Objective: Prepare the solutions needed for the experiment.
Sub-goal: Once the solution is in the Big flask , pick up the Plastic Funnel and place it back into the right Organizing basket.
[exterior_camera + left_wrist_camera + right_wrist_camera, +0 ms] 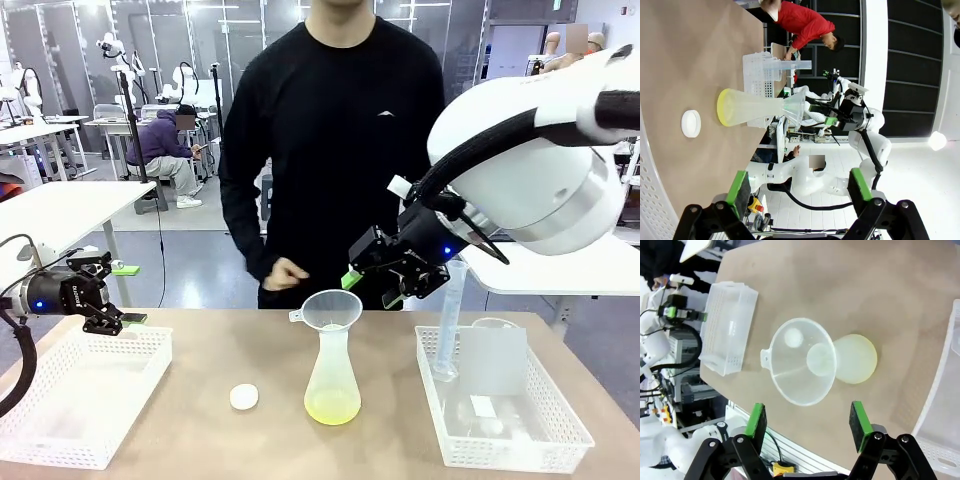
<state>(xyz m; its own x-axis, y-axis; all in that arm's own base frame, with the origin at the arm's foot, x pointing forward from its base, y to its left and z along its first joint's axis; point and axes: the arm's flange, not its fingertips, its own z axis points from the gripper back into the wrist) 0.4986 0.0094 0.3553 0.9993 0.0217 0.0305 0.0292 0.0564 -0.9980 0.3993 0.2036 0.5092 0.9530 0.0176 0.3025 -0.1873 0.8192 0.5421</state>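
A clear conical flask (332,375) stands at the table's middle with a translucent funnel (331,309) seated in its neck. The solution (332,406) is a shallow pale yellow-green layer at the flask's bottom. From above, the funnel (802,360) lies just ahead of my right gripper (810,422), and the tinted flask base (856,359) shows beside it. My right gripper (371,288) hangs open above and just right of the funnel, holding nothing. My left gripper (130,294) is open and empty over the far edge of the left basket (85,400). It sees the flask (752,107) sideways.
A white cap (244,397) lies on the table left of the flask. The right basket (540,440) holds a graduated cylinder (450,320) and a clear beaker (493,345). A person in black stands at the far side, one hand (290,272) just behind the funnel.
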